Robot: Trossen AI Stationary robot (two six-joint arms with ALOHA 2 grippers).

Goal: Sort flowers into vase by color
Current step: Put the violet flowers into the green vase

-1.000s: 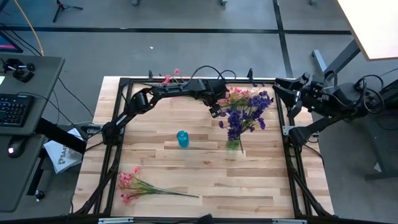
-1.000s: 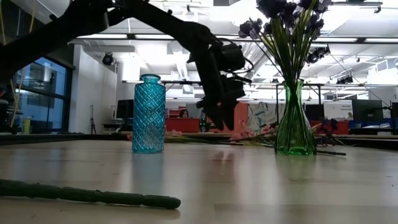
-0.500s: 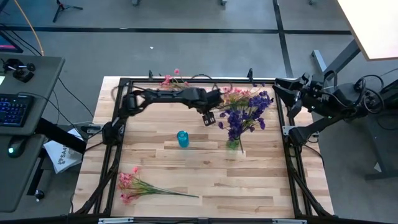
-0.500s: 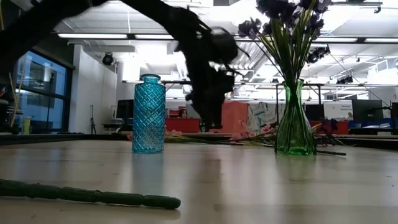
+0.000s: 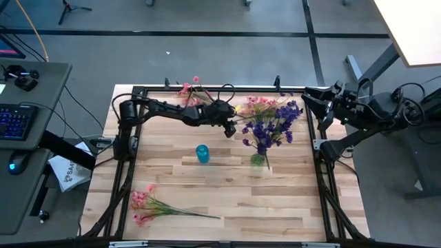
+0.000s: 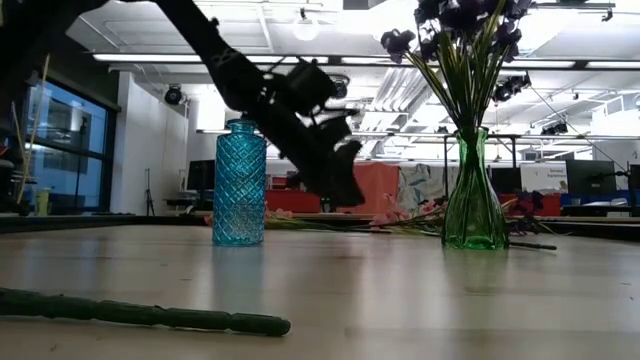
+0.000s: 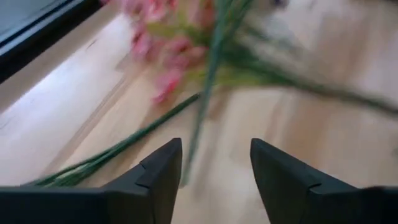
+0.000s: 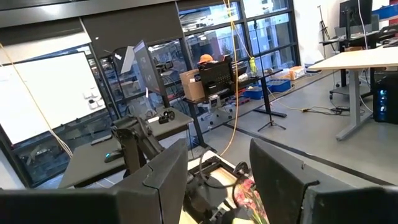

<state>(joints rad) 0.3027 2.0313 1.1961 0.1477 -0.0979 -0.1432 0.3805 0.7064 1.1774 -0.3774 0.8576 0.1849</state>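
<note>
**Purple in the green vase, pink still scattered around**

Purple flowers [image 5: 271, 122] standing in the green glass vase [image 6: 473, 214], over toward the right side of the wooden table [image 5: 275, 200], stems upright and fanning out at the top. Pink flowers in two separate spots: one loose pile [image 5: 258, 104] lying flat at the far edge just behind the purple bunch, another bundle [image 5: 146, 204] down at the near left corner with its long green stems [image 5: 189, 213] trailing toward the middle. Also a stray pink sprig [image 5: 191, 86] up on the far frame rail.

Blue textured vase [image 5: 202, 153] sitting near the table's centre, well apart from both pink groups and holding nothing.

Left gripper [image 5: 229, 128] stretched out low from the left post across the far half of the table, between the blue vase and the far pink pile. Fingers [image 7: 158, 177] spread apart with nothing between them, pointed at pink blossoms [image 7: 163, 46] and green stems lying on the wood, not touching them.

Right gripper [image 5: 311, 96] parked off the right edge by the frame, fingers [image 8: 163, 174] apart, aimed out at the room and gripping nothing.
</note>
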